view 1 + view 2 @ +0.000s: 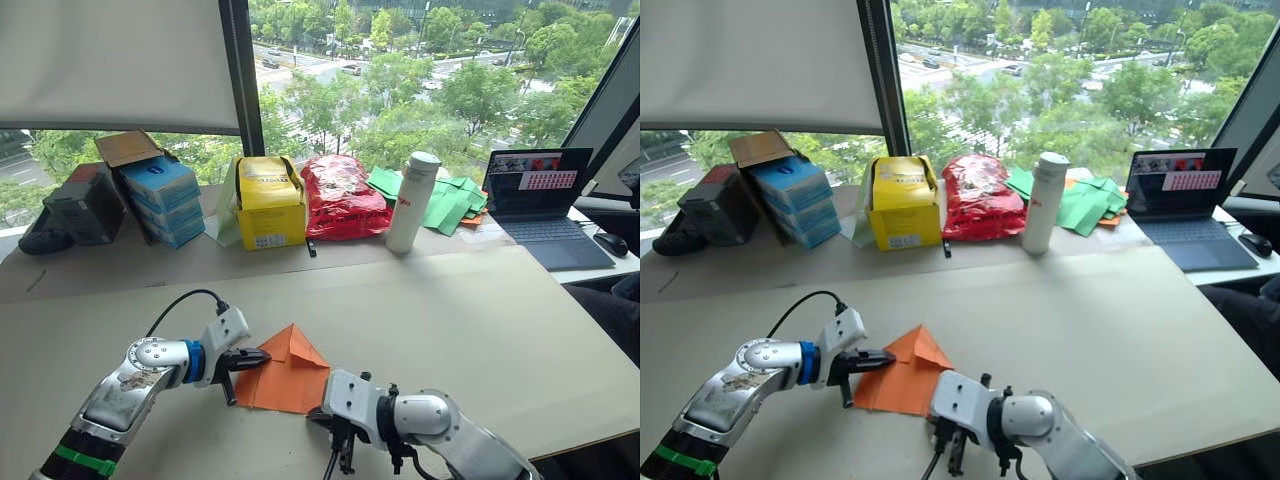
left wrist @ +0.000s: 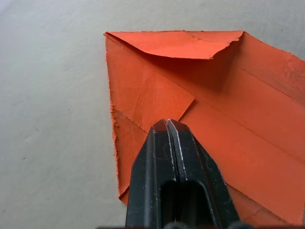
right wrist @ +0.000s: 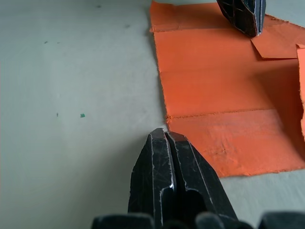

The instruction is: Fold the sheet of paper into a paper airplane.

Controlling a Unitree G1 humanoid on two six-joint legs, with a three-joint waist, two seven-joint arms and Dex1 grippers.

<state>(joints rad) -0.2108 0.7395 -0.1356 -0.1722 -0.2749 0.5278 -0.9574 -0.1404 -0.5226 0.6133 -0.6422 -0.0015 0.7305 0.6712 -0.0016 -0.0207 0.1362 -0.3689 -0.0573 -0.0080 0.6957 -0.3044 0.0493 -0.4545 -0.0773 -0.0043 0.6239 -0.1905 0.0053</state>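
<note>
You are looking down over a pale table (image 1: 480, 320) that runs up to a window. Along its far edge, from your left to your right, stand a dark box (image 1: 85, 205), a stack of blue boxes (image 1: 160, 200) with an open cardboard flap, a yellow carton (image 1: 268, 202), a crinkled red plastic bag (image 1: 340, 197), a white bottle (image 1: 412, 202), a heap of green papers (image 1: 445, 203) and an open laptop (image 1: 545, 205). All of these sit well apart from your work area, and nothing lies between your arms and the paper.

The sheet of paper (image 1: 290, 372), bright orange and creased, lies flat on the table near its close edge, between your two arms. Two corners are folded over into small flaps, and the far end comes to a point.

Your left gripper (image 1: 258, 357) reaches in from the left. Its jaws are pressed together with no gap, holding nothing, and the tips rest down on the paper close to its left edge, right at a folded flap.

Your right gripper (image 3: 165, 136) is also closed tight and empty. Its tips sit on bare table just beside the paper's near edge, with the left gripper's fingertips (image 3: 243, 16) visible on the paper beyond.
</note>
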